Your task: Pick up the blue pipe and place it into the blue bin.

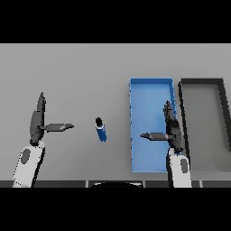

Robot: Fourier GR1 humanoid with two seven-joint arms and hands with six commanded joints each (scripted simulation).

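A short blue pipe (101,130) with a dark open end lies on the grey table, left of the blue bin (135,113). My right hand (172,130) hovers over the right side of the bin, fingers straight and thumb pointing left, open and holding nothing. The pipe is well to the left of it, outside the bin. My left hand (37,122) is at the left of the table, open with the thumb pointing right toward the pipe, a hand's width away from it.
A dark grey bin (223,113) stands directly right of the blue bin, its near wall close to my right hand.
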